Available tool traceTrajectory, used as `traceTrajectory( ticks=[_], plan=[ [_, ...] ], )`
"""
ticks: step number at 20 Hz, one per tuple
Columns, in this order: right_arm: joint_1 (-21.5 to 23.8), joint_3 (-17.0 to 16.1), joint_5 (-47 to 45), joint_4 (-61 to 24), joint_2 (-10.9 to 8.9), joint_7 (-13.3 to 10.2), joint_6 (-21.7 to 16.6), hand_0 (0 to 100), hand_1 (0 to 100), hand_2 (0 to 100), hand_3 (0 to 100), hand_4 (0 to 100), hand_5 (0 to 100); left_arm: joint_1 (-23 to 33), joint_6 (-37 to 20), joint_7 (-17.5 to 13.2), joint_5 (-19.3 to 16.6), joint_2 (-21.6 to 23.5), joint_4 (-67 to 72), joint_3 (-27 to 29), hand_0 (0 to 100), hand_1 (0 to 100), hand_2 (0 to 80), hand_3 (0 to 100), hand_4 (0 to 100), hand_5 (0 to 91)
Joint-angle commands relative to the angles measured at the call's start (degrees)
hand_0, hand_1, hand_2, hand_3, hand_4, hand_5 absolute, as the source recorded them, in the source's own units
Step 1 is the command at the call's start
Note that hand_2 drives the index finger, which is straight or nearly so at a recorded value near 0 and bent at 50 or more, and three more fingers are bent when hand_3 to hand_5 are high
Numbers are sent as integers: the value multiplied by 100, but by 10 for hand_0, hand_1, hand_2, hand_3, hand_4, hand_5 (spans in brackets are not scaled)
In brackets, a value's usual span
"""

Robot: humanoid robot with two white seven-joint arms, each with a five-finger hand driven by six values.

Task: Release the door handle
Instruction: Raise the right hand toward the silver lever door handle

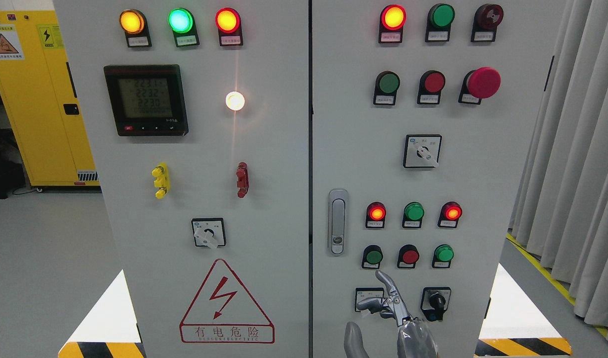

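Door handle [337, 222]: a grey, upright latch handle set in the right-hand cabinet door [508, 164], close to the seam between the two doors, with a small round lock near its lower end. Nothing is touching it.
Right hand [391, 306]: it rises from the bottom edge, right of the middle, in front of the lower part of the right door. One finger [387, 281] points up towards the row of push buttons, the others spread loosely to the left. It has hold of nothing and sits below and to the right of the handle, clear of it.
Thumb or second finger: a rounded grey tip [354, 340] shows at the very bottom edge, left of the wrist; I cannot tell which part of the hand it is.
Left arm: out of sight.
Right door controls: lit red lamp [393, 17] at the top, a big red mushroom button [483, 82], a rotary switch [422, 151], then lamps and buttons beside and below the handle.
Left door [279, 199]: three lit lamps along the top, a digital meter [146, 99], a bright white lamp [235, 101], and a red high-voltage triangle [226, 301] near the bottom.
Surroundings: a yellow cabinet [35, 99] stands at the left, grey curtains [577, 164] hang at the right.
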Motion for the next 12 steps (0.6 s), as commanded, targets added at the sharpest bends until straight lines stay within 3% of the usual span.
traceTrajectory(
  ticks=[1,12],
  plan=[
    [-281,23,2027,315,-3,-77,32,602,451,22,1000,1000,1000,0,4,3,0,0,0,0,120,556,0,0,0,0],
    [-887,85,3320,1167,15,-174,128,537,448,0,1000,1000,1000,0,4,3,0,0,0,0,120,556,0,0,0,0]
  ],
)
